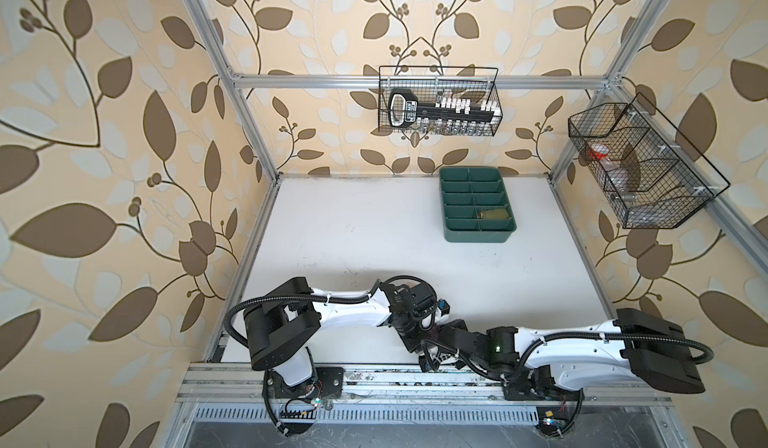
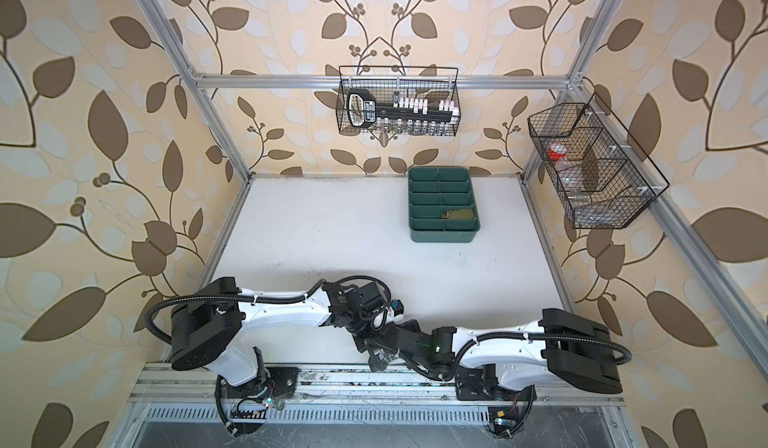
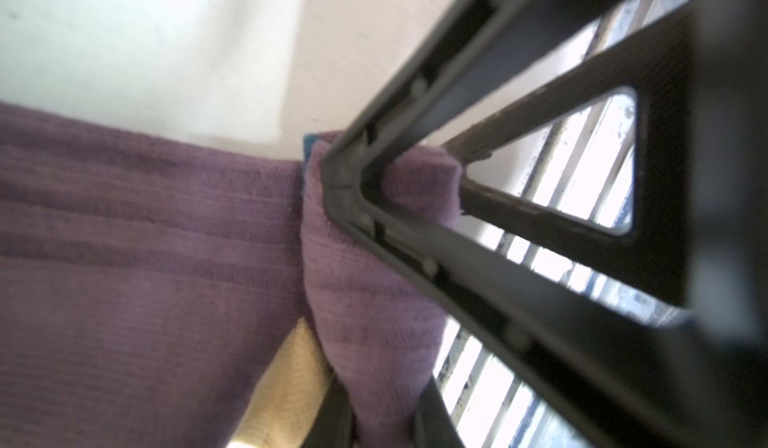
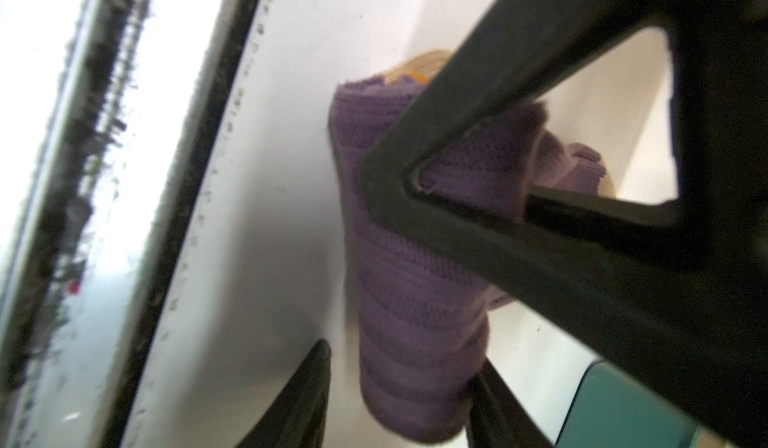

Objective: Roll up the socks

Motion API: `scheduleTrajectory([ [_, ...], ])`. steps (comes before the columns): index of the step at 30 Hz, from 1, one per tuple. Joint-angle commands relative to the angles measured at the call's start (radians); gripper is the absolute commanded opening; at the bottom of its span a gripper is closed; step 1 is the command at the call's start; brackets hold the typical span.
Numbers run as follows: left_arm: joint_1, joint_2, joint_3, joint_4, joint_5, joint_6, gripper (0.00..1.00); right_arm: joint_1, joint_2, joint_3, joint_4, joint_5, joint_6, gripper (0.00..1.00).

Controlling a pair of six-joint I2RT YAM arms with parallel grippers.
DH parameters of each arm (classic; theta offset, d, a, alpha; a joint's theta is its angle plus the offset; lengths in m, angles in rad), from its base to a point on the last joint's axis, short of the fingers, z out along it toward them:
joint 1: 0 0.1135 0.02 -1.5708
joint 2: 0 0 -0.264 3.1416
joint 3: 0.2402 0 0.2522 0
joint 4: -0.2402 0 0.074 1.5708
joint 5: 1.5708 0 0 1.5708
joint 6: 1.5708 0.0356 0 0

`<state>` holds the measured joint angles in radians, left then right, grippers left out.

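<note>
The purple sock [image 3: 124, 259] lies ribbed and partly folded near the table's front edge, with a beige patch [image 3: 286, 383] showing. My left gripper [image 3: 384, 404] is shut on a bunched fold of it. In the right wrist view the rolled part of the purple sock [image 4: 415, 300] stands between the fingers of my open right gripper [image 4: 399, 388]: one finger touches it and the other finger [image 4: 303, 392] stands apart. Both grippers meet at the front middle [image 1: 432, 342], covering the sock in both top views. The olive green sock [image 1: 494, 214] sits rolled in a tray compartment.
The dark green divided tray [image 1: 476, 238] stands at the back right of the white table. A wire basket [image 1: 438, 101] hangs on the back rail and another [image 1: 640, 163] on the right rail. The aluminium front rail [image 1: 374, 377] runs just below the grippers.
</note>
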<state>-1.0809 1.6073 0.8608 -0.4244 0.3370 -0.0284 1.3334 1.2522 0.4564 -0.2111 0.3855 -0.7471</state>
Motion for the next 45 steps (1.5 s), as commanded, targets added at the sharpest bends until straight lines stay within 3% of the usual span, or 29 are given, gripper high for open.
scheduleTrajectory([
  [1, -0.006, 0.016, 0.023, -0.029, 0.002, 0.012, 0.16, -0.011, 0.008, -0.034, 0.010, -0.104, 0.011, 0.49],
  [10, -0.007, 0.011, 0.022, -0.028, 0.006, 0.018, 0.17, -0.021, 0.084, -0.028, 0.083, -0.126, 0.001, 0.45],
  [13, -0.007, 0.012, 0.028, -0.035, 0.008, 0.025, 0.17, -0.021, 0.107, -0.033, 0.093, -0.128, 0.008, 0.40],
  [15, -0.006, 0.008, 0.033, -0.042, 0.005, 0.031, 0.17, -0.021, 0.117, -0.031, 0.091, -0.131, 0.012, 0.33],
  [19, -0.006, -0.011, 0.042, -0.056, -0.013, 0.051, 0.19, -0.022, 0.121, -0.028, 0.072, -0.136, 0.016, 0.04],
  [22, -0.006, -0.027, 0.051, -0.060, -0.038, 0.065, 0.30, -0.021, 0.121, -0.023, 0.050, -0.145, 0.017, 0.00],
  [28, 0.002, -0.132, 0.088, -0.039, -0.225, 0.116, 0.96, -0.023, 0.163, 0.016, -0.046, -0.187, 0.031, 0.00],
  [34, 0.093, -0.320, 0.145, -0.039, -0.538, 0.234, 0.99, -0.032, 0.258, 0.096, -0.128, -0.208, 0.086, 0.00],
  [38, 0.194, -0.509, 0.134, 0.005, -0.704, 0.319, 0.99, -0.084, 0.302, 0.167, -0.195, -0.295, 0.137, 0.00],
  [42, 0.267, -0.730, 0.105, 0.053, -0.706, 0.434, 0.99, -0.156, 0.342, 0.254, -0.299, -0.438, 0.163, 0.00],
  [45, 0.271, -0.874, 0.126, -0.018, -0.564, 0.577, 0.99, -0.235, 0.402, 0.342, -0.396, -0.613, 0.178, 0.00],
])
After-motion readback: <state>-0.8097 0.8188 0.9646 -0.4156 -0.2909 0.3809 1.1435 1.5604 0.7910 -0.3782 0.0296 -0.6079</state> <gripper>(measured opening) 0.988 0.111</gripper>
